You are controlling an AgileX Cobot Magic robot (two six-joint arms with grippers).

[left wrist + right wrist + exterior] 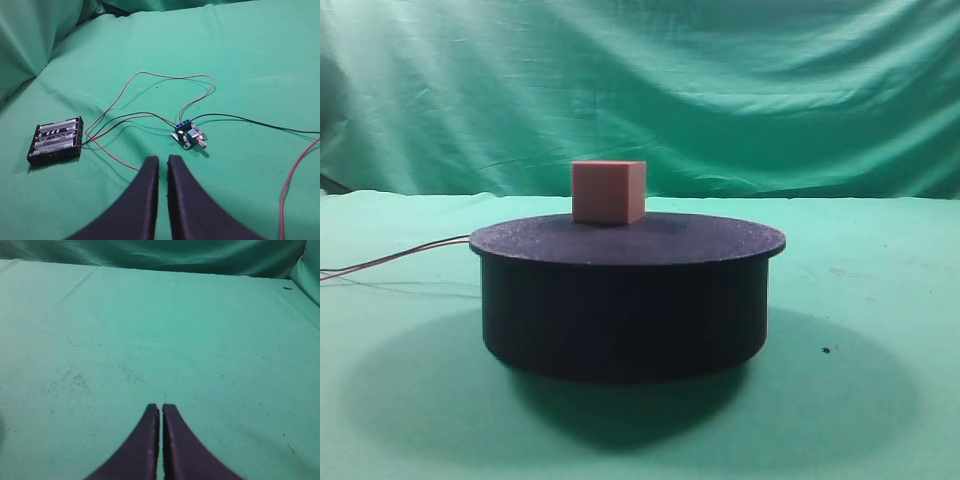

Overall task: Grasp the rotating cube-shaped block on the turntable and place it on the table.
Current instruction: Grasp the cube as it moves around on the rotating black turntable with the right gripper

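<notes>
A salmon-pink cube-shaped block (608,192) stands on the flat top of the dark turntable (625,295), left of the top's middle, in the exterior high view. The turntable sits on the green table (880,390). Neither gripper shows in that view. In the left wrist view my left gripper (163,160) is shut and empty, with a thin gap between its tips, above green cloth. In the right wrist view my right gripper (161,407) is shut and empty above bare green cloth. The block and turntable do not show in either wrist view.
Thin wires (395,260) trail left from the turntable. In the left wrist view a black battery holder (56,140) lies at the left, and a small blue circuit board (188,135) lies just ahead of the left fingertips, joined by red and black wires (165,82). A wrinkled green backdrop (720,90) hangs behind.
</notes>
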